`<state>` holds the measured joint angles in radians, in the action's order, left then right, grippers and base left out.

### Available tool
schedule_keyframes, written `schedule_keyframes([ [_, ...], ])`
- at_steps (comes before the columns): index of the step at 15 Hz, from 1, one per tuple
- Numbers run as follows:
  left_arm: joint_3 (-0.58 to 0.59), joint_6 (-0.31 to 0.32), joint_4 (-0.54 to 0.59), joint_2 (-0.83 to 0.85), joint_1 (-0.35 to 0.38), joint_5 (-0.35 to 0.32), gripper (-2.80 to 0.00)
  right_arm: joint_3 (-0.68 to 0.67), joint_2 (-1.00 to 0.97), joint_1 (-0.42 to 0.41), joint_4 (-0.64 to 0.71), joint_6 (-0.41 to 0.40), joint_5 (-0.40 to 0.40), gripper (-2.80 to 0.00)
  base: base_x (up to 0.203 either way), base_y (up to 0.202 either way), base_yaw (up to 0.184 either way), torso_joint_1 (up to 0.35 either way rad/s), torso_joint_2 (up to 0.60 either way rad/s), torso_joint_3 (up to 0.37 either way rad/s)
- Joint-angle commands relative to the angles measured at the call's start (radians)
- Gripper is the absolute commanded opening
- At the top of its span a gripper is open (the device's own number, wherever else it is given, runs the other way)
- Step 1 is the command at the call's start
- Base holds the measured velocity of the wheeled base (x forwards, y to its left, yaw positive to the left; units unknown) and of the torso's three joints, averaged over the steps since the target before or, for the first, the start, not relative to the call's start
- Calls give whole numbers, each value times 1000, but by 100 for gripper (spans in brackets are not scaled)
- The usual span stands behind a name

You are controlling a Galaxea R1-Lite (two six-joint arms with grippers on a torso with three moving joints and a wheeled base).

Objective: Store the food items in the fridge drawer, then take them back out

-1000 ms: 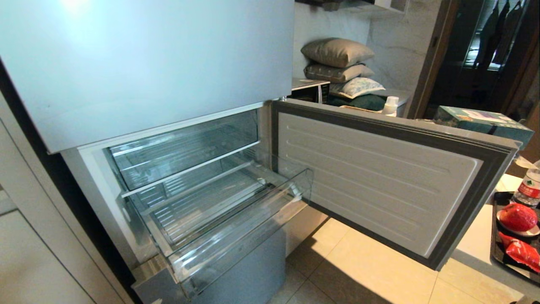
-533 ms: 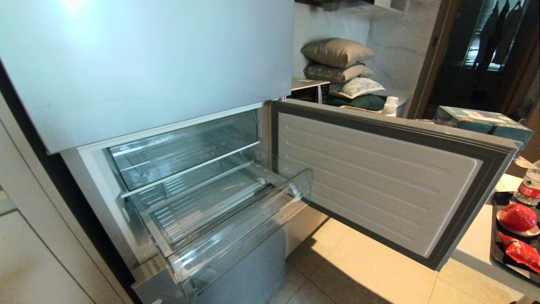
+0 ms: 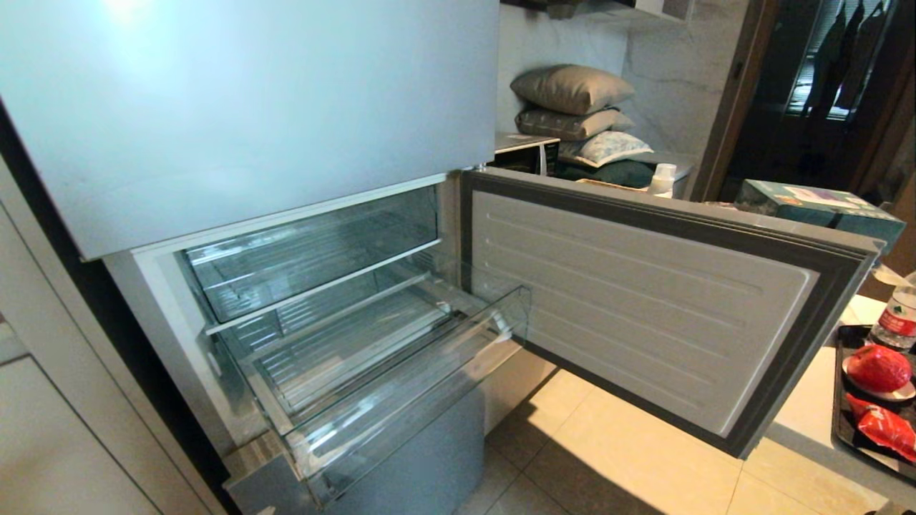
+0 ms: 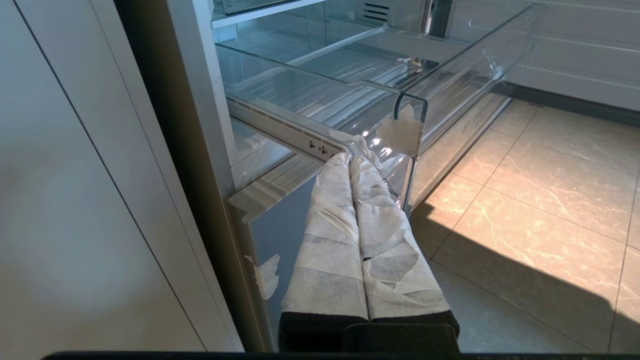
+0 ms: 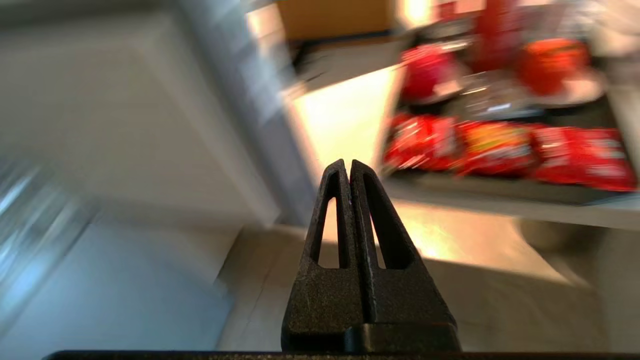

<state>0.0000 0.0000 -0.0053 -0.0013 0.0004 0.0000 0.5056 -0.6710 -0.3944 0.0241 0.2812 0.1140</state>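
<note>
The fridge drawer, clear with a ribbed floor, stands pulled out and holds nothing. At the far right of the head view a round red fruit rests on a small plate. A crinkly red packet lies in front of it, and both are on a black tray. Neither arm shows in the head view. My left gripper, its fingers wrapped in white tape, is shut with its tips just below the drawer's near corner. My right gripper is shut on nothing. It points over the floor toward the blurred red packets on the tray.
The fridge's lower door stands wide open between the drawer and the white table. A second clear drawer sits pushed in above. A water bottle and a teal box stand at the right. A white cabinet flanks the fridge.
</note>
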Motion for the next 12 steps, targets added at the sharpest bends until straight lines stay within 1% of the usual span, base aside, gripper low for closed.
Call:
schedule_keyframes([
  [1, 2, 0, -1, -2, 0, 0, -280, 42, -289, -270, -120, 9, -66, -280, 0, 0, 0, 0, 0, 0],
  [3, 2, 0, -1, 0, 0, 0, -280, 59, -439, -436, -238, 3, -151, -280, 0, 0, 0, 0, 0, 0],
  [5, 2, 0, -1, 0, 0, 2, -280, 68, -569, -560, -370, -13, -221, -280, 0, 0, 0, 0, 0, 0],
  [9, 2, 0, -1, 0, 0, 0, -280, 82, -812, -633, -598, -29, -244, -280, 0, 0, 0, 0, 0, 0],
  [11, 2, 0, -1, 0, 0, 0, -280, 114, -905, -655, -659, -42, -247, -280, 0, 0, 0, 0, 0, 0],
  [12, 2, 0, -1, 0, 0, 0, -280, 135, -939, -658, -669, -48, -247, 0, 0, 0, 0, 0, 0, 0],
])
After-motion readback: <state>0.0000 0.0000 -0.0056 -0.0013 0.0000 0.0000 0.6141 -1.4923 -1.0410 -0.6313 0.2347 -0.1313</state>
